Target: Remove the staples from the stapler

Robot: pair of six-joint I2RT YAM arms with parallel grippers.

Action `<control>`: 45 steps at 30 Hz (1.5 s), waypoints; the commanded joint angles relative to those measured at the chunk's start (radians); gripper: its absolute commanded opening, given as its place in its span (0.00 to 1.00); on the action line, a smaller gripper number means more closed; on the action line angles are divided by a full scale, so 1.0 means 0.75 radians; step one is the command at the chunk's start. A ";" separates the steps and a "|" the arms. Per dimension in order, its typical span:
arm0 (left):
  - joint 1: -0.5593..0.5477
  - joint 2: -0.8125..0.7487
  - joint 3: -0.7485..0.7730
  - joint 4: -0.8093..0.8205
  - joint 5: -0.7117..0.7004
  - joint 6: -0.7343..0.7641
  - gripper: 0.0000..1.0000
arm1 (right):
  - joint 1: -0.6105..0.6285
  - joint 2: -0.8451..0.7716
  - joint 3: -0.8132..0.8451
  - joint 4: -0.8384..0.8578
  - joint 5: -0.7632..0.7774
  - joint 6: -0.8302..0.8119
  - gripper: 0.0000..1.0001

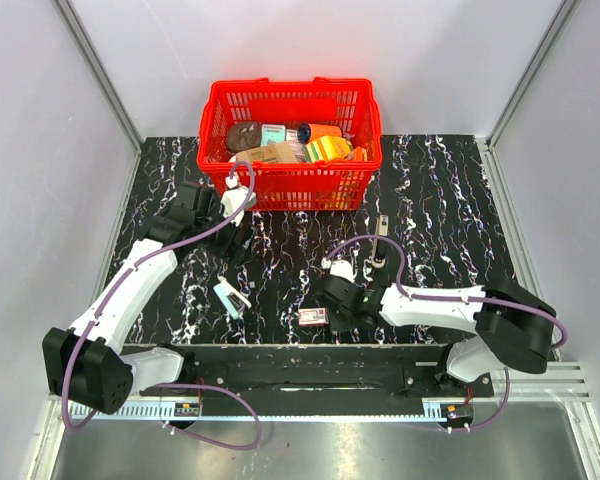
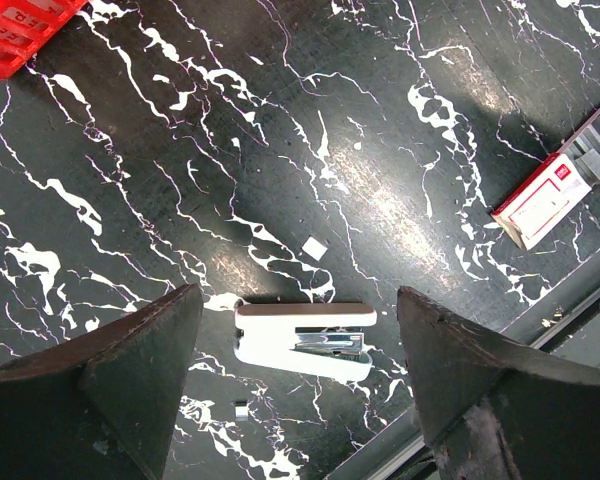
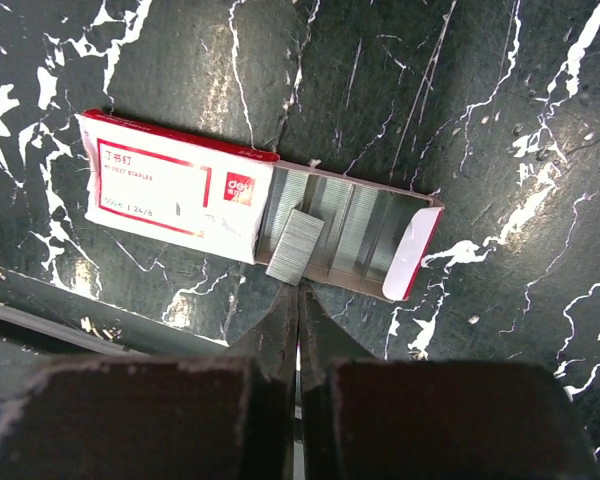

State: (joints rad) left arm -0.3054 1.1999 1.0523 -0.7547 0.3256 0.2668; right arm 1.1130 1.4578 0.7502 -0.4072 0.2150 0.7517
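**Left gripper (image 2: 298, 295) spread above the stapler (image 2: 305, 340); right gripper (image 3: 298, 292) clenched at the staple carton (image 3: 175, 185)**

In the left wrist view the two dark fingers (image 2: 130, 390) stand wide apart with nothing between them, so the gripper is released. The stapler lies on the black marbled bench (image 2: 280, 150) just at 6 o'clock of the gap between the tips, untouched; its long axis runs from 9 to 3 o'clock, and bare metal shows toward its 3 o'clock end. A small white scrap (image 2: 315, 248) lies at 12 o'clock of the stapler, apart from it.

In the right wrist view the fingers are pressed together with no gap. Their tips sit at the near end of a loose strip of staples (image 3: 293, 243), which lies tilted across the edge of the carton's open tray (image 3: 415, 250); whether the tips touch the strip cannot be told. The carton's white-and-red sleeve lies toward 9 o'clock and the tray is drawn out toward 3 o'clock, with rows of staples in it.

From above, the stapler lies near the carton at its 9 o'clock; the left gripper hangs at 12 o'clock of the stapler. A thin dark bar (image 1: 380, 240) lies at 1 o'clock of the right gripper. A red basket (image 1: 290, 185) of packaged goods stands at 12 o'clock on the far side of the bench.
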 commanded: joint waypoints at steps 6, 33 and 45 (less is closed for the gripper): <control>0.004 -0.011 -0.006 0.035 -0.009 0.023 0.84 | 0.009 0.024 0.076 0.038 0.043 -0.047 0.00; 0.002 -0.031 -0.006 0.035 -0.027 0.039 0.84 | -0.038 0.028 0.210 -0.009 0.192 -0.112 0.00; 0.004 -0.019 -0.002 0.035 -0.033 0.043 0.84 | -0.062 0.050 0.115 0.056 0.118 -0.088 0.00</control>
State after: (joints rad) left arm -0.3054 1.1995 1.0370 -0.7563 0.3103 0.2893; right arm 1.0721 1.5005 0.8623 -0.3904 0.3023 0.6811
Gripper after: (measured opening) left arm 0.835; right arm 0.007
